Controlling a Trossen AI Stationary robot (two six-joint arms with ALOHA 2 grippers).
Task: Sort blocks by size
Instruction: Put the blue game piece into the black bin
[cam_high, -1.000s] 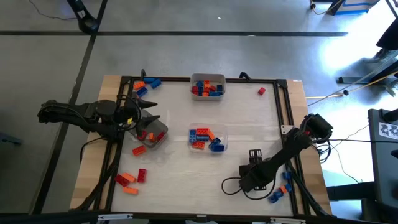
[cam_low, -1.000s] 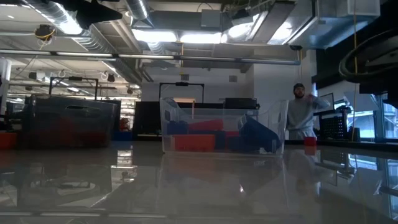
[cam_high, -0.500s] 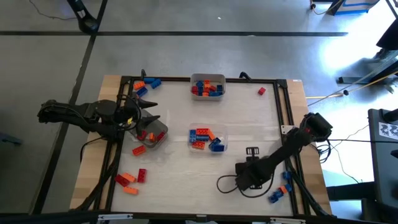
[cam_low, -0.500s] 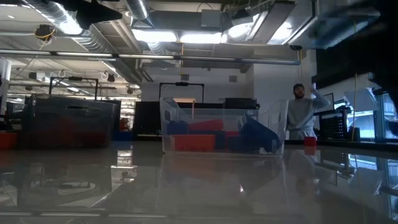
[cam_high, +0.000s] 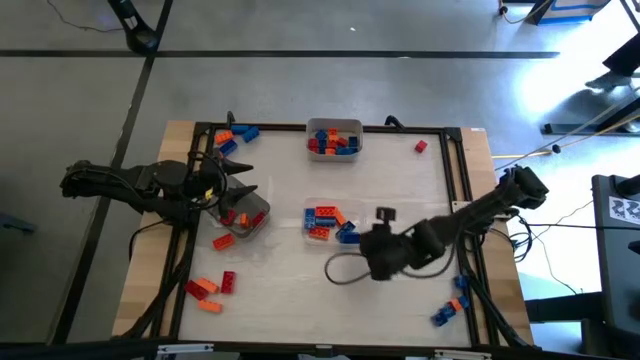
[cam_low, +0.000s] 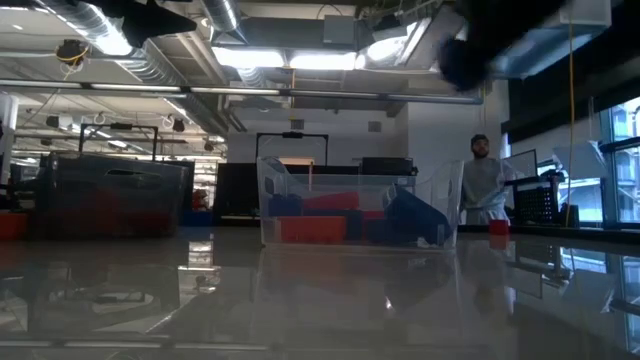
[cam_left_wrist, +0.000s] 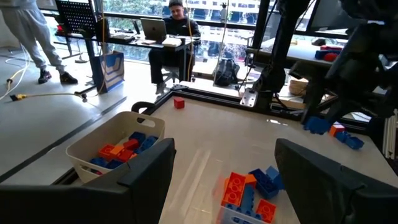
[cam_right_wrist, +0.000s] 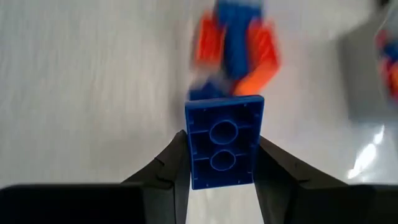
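Gripping a small blue studded plastic brick (cam_right_wrist: 224, 142) between its two dark fingers, the right tool (cam_high: 385, 216) sits centre-right of the high frame, just beside the clear plastic middle tray (cam_high: 353, 212) holding orange and blue bricks. Left tool (cam_high: 240, 178) hangs at centre-left over another clear tray (cam_high: 259, 208), fingers spread wide, holding nothing. A third tray (cam_high: 333, 127) of bricks is at upper centre. Loose bricks (cam_high: 210, 287) lie lower left on the pale tabletop (cam_high: 400, 185), more at lower right.
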